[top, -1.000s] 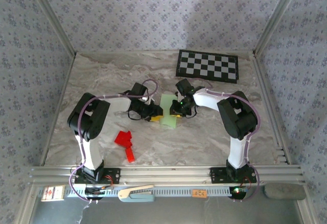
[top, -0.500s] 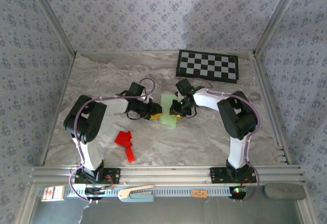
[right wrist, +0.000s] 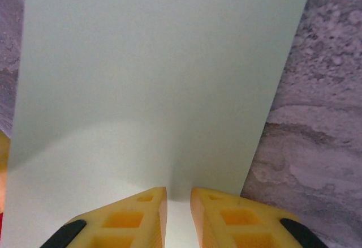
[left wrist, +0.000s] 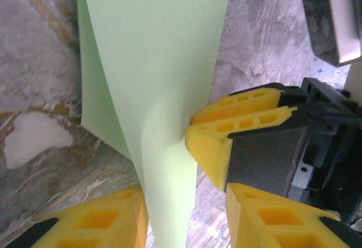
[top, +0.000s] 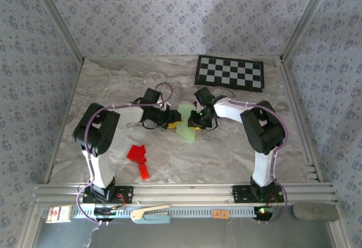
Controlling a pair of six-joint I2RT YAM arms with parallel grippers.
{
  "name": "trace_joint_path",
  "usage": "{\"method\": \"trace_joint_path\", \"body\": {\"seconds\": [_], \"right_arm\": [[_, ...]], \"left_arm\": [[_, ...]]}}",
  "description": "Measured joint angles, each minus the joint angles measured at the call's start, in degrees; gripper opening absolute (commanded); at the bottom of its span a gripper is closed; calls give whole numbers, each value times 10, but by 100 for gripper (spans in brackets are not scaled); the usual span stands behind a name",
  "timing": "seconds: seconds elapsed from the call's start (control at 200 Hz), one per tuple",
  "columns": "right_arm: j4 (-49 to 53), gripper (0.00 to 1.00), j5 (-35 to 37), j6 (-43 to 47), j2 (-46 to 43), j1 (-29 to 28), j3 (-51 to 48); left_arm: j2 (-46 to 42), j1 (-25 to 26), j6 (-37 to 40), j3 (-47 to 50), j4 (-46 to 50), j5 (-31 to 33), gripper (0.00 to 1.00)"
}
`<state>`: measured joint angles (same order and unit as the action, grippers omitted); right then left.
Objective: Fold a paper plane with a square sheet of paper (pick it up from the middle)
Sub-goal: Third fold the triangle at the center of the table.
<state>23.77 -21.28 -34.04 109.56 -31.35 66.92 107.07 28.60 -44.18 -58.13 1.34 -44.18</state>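
The square sheet of paper (top: 185, 130), pale green and folded into a narrow strip, lies mid-table between both grippers. My left gripper (top: 172, 121) reaches it from the left. In the left wrist view the paper (left wrist: 158, 61) runs between the yellow fingers (left wrist: 85, 219), resting against the left one with a gap to the right one, so the left gripper (left wrist: 184, 202) is open. My right gripper (top: 194, 124) comes from the right. Its finger (left wrist: 220, 140) presses the paper's edge. In the right wrist view the right gripper (right wrist: 178, 194) is shut on the paper (right wrist: 158, 78). The paper plane is out of view.
A small bright red paper shape (top: 138, 156) lies near the left arm's base. A black-and-white checkerboard (top: 230, 72) sits at the back right. Patterned walls enclose the marble table (top: 113, 84), and a metal rail (top: 181, 191) runs along the near edge.
The left arm has shifted a little, bringing its gripper slightly further back along the paper, and its jaws have widened a bit. The right arm has not moved.
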Motion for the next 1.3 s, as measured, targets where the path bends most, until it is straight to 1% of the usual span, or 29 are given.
{"method": "trace_joint_path", "body": {"seconds": [0.145,0.35,0.44,0.645,0.82,0.95,1.079,1.194,1.299], "right_arm": [[0,24,0,0,0,0,0],[0,24,0,0,0,0,0],[0,26,0,1,0,0,1],[-3,34,-5,7,-2,0,1],[-7,46,5,24,-12,-3,3],[-9,56,42,48,-36,-2,2],[-34,63,76,83,-91,-2,-16],[-66,65,107,127,-140,-8,-43],[-102,67,130,176,-171,-29,-72]], "left_arm": [[5,0,0,-7,-1,0,39],[5,-1,-2,-7,1,1,30],[5,-1,-9,-7,1,1,26],[7,-1,-28,-7,2,7,12],[7,-2,-48,-7,2,22,0],[6,-2,-66,-5,3,40,0],[-8,-2,-93,1,6,70,0],[-28,-2,-120,4,17,100,0],[-43,-2,-141,4,30,127,0]]}}
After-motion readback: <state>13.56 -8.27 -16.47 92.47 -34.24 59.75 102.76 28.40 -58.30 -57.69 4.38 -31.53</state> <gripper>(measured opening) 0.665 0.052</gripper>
